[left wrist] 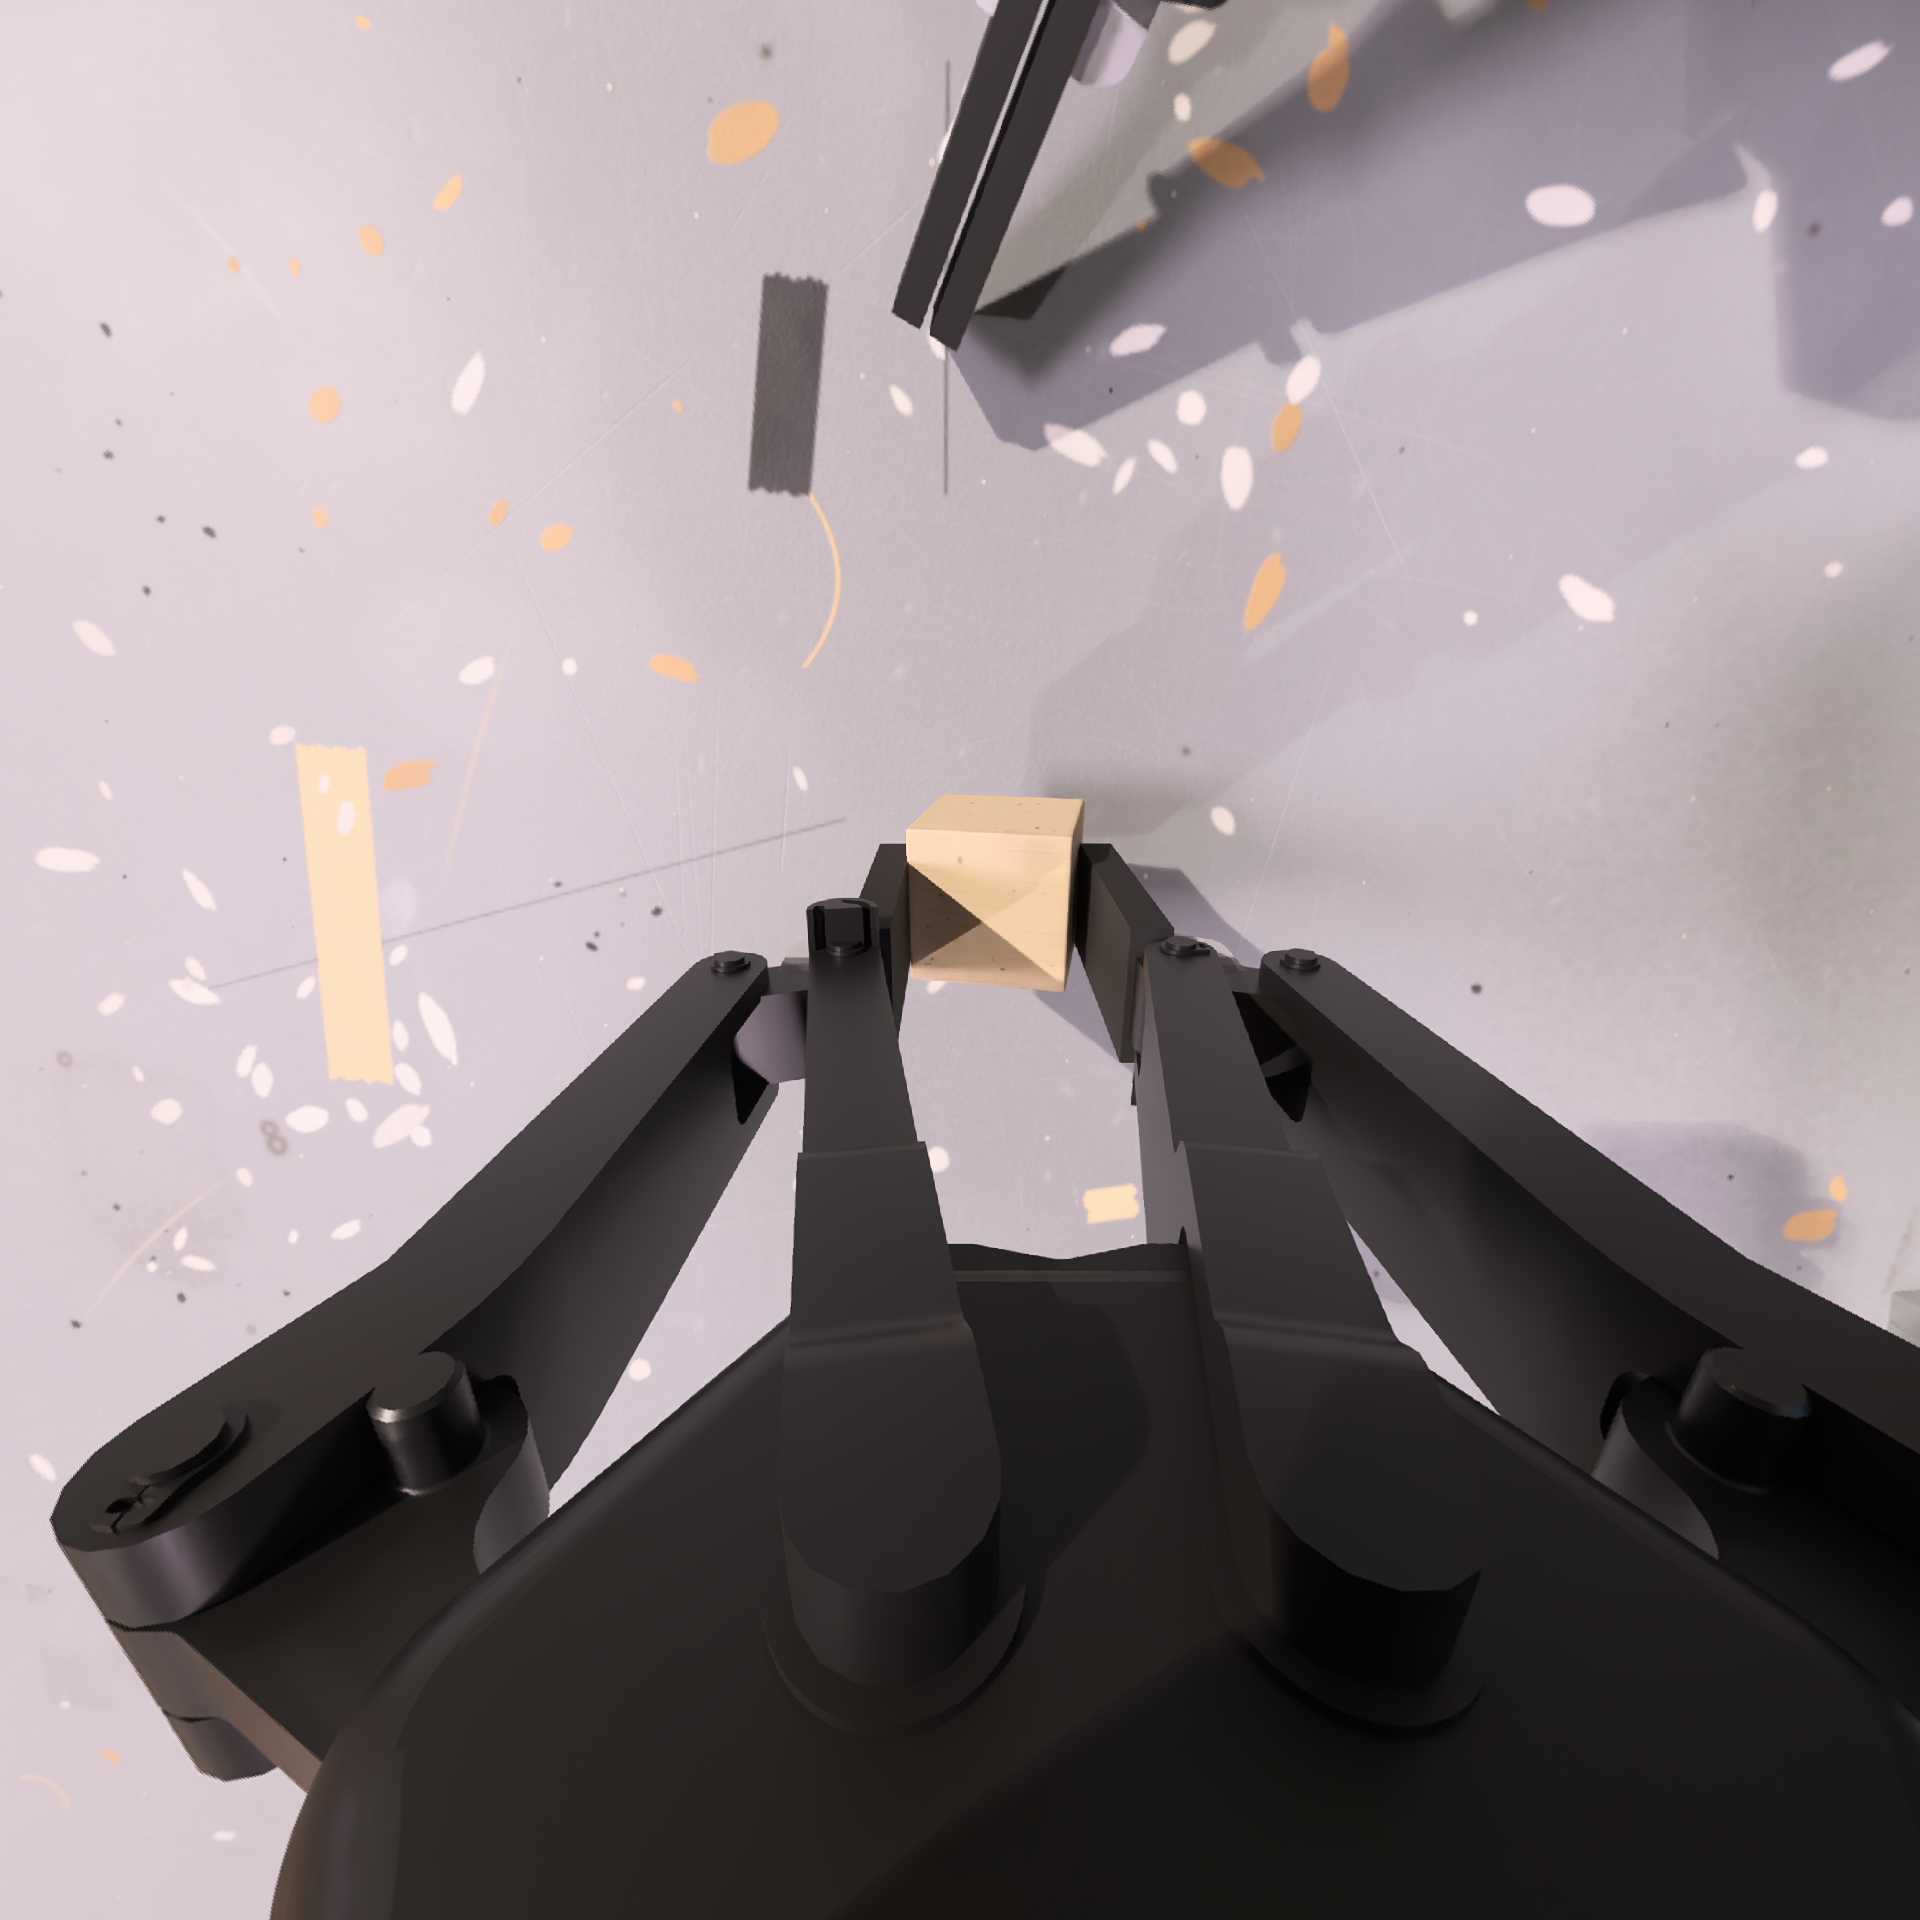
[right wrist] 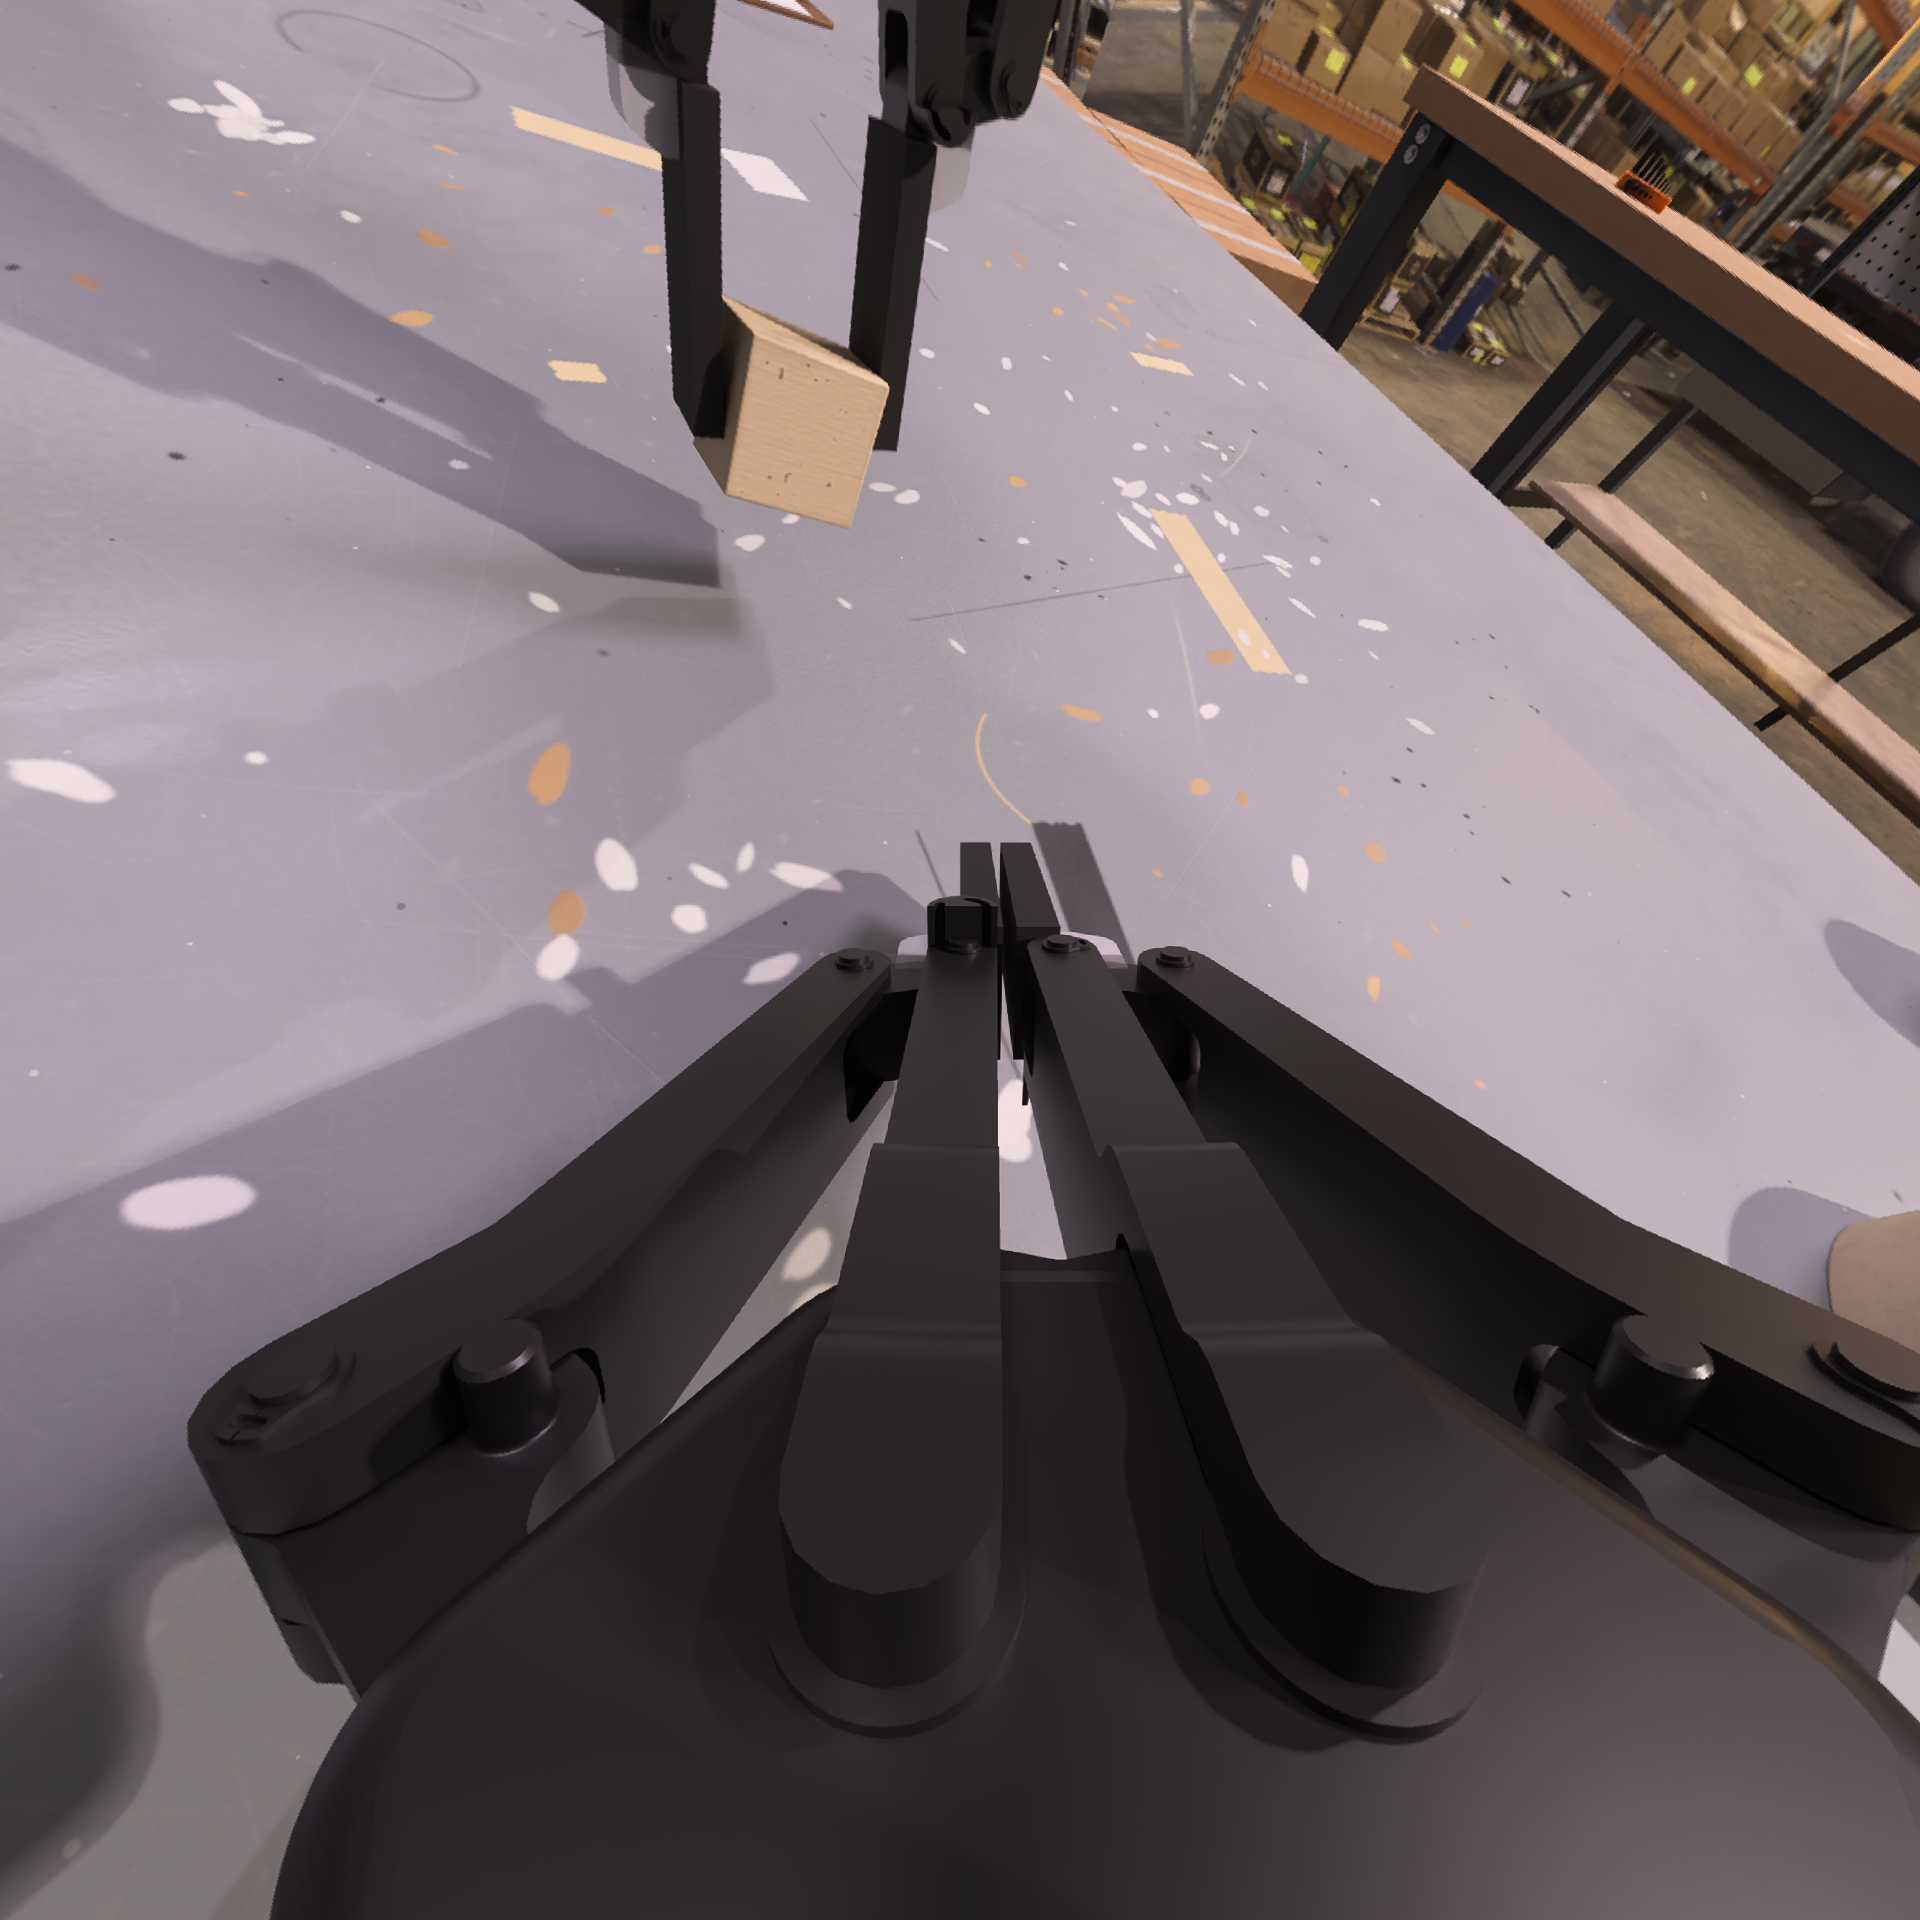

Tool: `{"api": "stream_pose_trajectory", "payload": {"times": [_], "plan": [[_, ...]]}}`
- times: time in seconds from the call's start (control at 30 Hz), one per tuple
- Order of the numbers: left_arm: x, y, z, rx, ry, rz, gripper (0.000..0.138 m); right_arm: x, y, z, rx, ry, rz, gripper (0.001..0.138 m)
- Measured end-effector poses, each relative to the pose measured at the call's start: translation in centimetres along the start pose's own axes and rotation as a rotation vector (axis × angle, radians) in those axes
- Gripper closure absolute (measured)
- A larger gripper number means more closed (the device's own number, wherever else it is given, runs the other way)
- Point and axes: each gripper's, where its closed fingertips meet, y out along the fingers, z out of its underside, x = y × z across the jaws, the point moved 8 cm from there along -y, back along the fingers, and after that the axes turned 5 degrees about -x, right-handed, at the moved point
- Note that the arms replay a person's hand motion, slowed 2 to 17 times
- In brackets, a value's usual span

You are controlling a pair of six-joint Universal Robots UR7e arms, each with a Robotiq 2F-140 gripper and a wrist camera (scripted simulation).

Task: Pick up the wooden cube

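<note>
Cube [left wrist: 992,899] hangs pinched between the left tool's [left wrist: 989,883] fingertips, clear above the speckled counter [left wrist: 416,520]. It sits skewed in the grip, so it could twist and slip out. Right tool [right wrist: 997,883] idles clenched, empty, well apart.

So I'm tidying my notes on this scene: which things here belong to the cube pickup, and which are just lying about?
Part of the job:
- wooden cube, clamped and lifted off the table
- left tool, shut on it

Just lying about:
- right tool, shut and empty
- tan tape strip
- dark tape strip
- paint flecks on the table
- workbench behind
</note>
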Motion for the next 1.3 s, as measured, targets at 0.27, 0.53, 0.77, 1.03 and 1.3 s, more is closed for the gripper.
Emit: {"api": "stream_pose_trajectory", "payload": {"times": [0.27, 0.53, 0.77, 1.03, 1.3], "plan": [[0.4, 1.3, -1.4, 0.011, -0.008, -0.004, 0.096, -0.1, -0.1, 0.0, -0.010, 0.005, -0.008, 0.137], [0.7, 1.7, -2.8, 0.031, -0.001, -0.026, 0.096, -0.1, -0.2, 0.0, -0.016, 0.010, -0.012, 0.137], [0.7, 2.0, -3.7, 0.053, -0.003, -0.024, 0.096, -0.1, -0.2, 0.0, -0.017, 0.009, -0.015, 0.137], [0.4, 2.8, -4.0, 0.077, -0.010, -0.009, 0.096, -0.1, -0.2, 0.0, -0.020, 0.009, -0.019, 0.137], [0.3, 3.6, -3.5, 0.109, -0.018, -0.005, 0.096, 0.0, -0.2, 0.0, -0.020, 0.007, -0.023, 0.137]]}}
